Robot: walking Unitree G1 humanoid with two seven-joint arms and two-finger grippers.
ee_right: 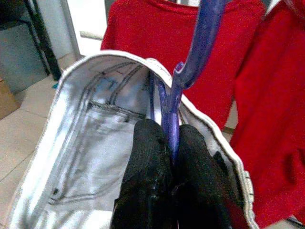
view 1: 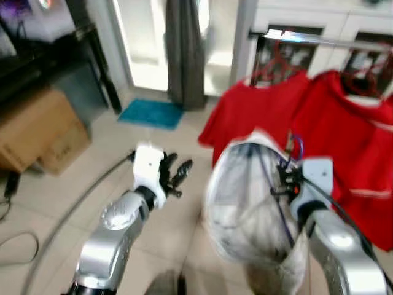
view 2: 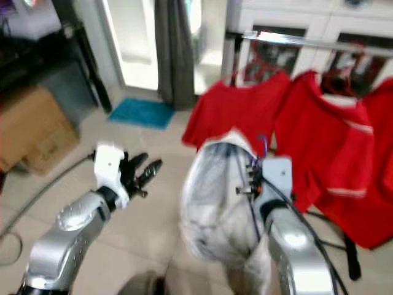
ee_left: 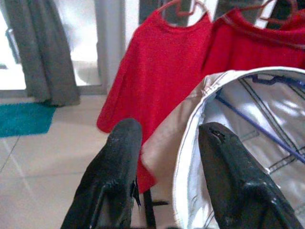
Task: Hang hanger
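1. Head views: nearest the camera, the right gripper (view 1: 287,178) holds up a blue hanger (view 1: 296,147) carrying a white garment (view 1: 245,209), in front of red shirts (view 1: 261,114) hanging on a silver rail (view 1: 331,40). The left gripper (view 1: 178,172) hovers just beside the garment with its fingers apart. Cardboard boxes (view 1: 37,132) and a teal mat (view 1: 151,113) lie further off.
2. Left wrist view: spread black fingers (ee_left: 119,176) frame the garment's rim.
3. Right wrist view: fingers (ee_right: 147,162) pinch the hanger's neck, hook rising towards the shirts.
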